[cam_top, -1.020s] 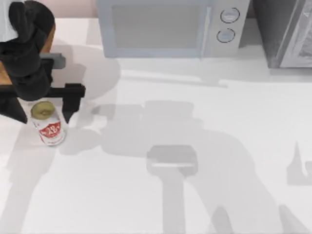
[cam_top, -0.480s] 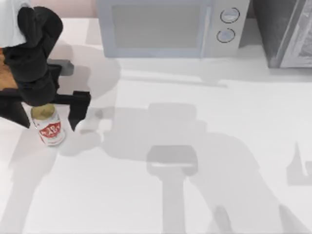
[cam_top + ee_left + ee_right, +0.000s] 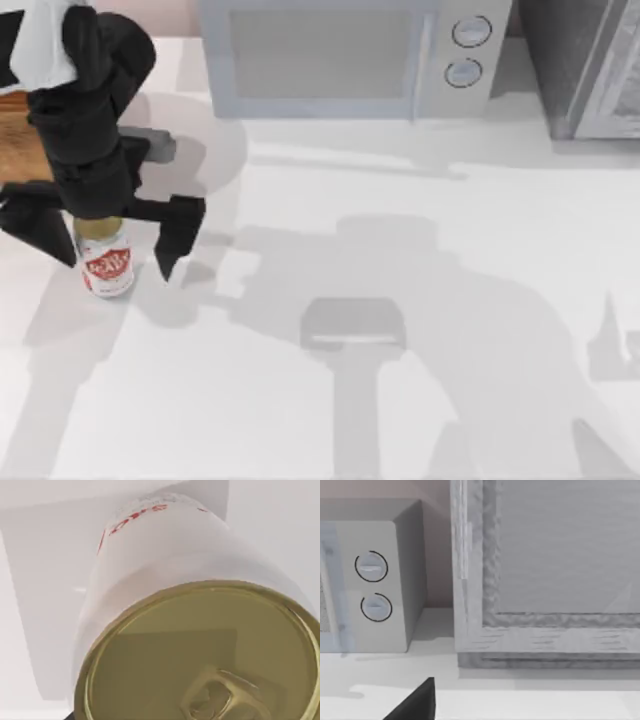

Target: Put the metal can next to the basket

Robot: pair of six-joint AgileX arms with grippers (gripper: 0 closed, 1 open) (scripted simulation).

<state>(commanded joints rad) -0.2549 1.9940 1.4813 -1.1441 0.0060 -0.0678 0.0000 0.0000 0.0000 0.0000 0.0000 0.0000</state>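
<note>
While the left arm hangs over the tabletop's (image 3: 400, 420) left side, the left gripper (image 3: 105, 235) sits directly above the metal can (image 3: 106, 262), its two dark fingers (image 3: 180, 228) spread wide, one on each side of the can and apart from it; released, nothing grasped. The can stands upright on the tabletop near the left edge, white label with red lettering facing the camera in the top view, its dull gold top partly covered by the wrist above it. Left wrist view: the can's gold lid (image 3: 200, 655) with its pull tab seen from close above, the white wall with red lettering above it in the picture, and white tabletop around it. The basket (image 3: 22, 135) shows as an orange-brown woven patch at the left edge, behind the arm and just beyond the can; whether the two touch cannot be told, since the arm hides the gap. A microwave (image 3: 350, 55) with two round knobs stands at the back of the tabletop, and a grey cabinet-like box (image 3: 590, 65) sits at the back right. Right wrist view: the microwave's knobs, the grey box, and one dark fingertip (image 3: 417, 702) of the right gripper low in view; cannot tell whether that gripper is released or clenched.
</note>
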